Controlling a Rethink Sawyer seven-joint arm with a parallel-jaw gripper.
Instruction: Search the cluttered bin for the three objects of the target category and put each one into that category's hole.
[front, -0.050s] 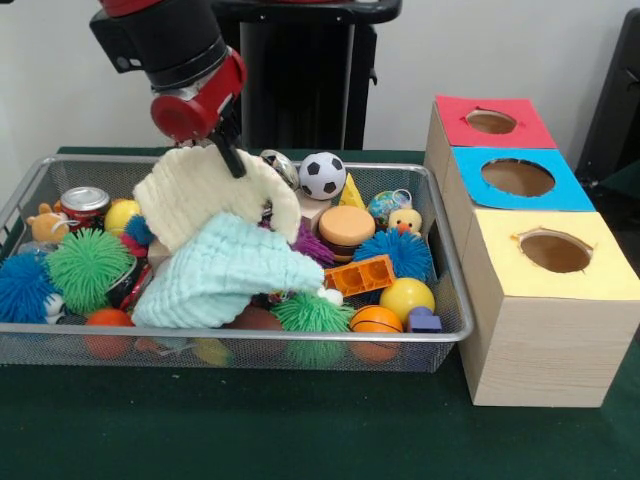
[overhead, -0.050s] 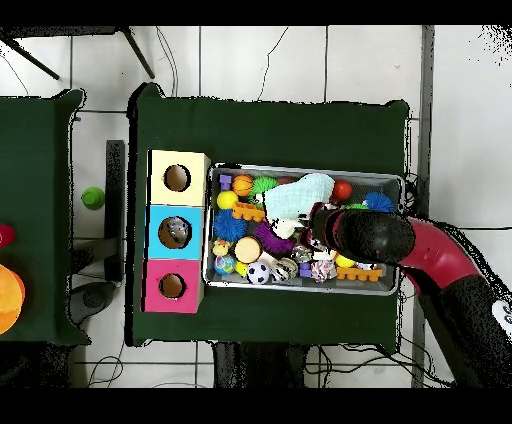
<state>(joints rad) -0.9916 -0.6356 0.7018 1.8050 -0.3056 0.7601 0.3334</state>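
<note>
A cream knitted cloth (front, -0.050s: 205, 200) hangs lifted over the left half of the wire bin (front, -0.050s: 452, 290). My gripper (front, -0.050s: 230, 155) is shut on its top edge. Under it a mint cloth (front, -0.050s: 225, 270) drapes over the toys. To the right of the bin stands a wooden box with a red hole (front, -0.050s: 491, 121), a blue hole (front, -0.050s: 517, 177) and a yellow hole (front, -0.050s: 555, 250). In the overhead view the arm (overhead, -0.050s: 365, 235) covers the gripper, and the cream cloth (overhead, -0.050s: 288, 203) and mint cloth (overhead, -0.050s: 316, 185) lie beside it.
The bin holds a soccer ball (front, -0.050s: 322, 175), a toy burger (front, -0.050s: 346, 227), an orange brick (front, -0.050s: 360, 274), a yellow ball (front, -0.050s: 406, 297), a green spiky ball (front, -0.050s: 86, 268), a blue spiky ball (front, -0.050s: 393, 252), a can (front, -0.050s: 84, 203) and a small duck (front, -0.050s: 404, 221).
</note>
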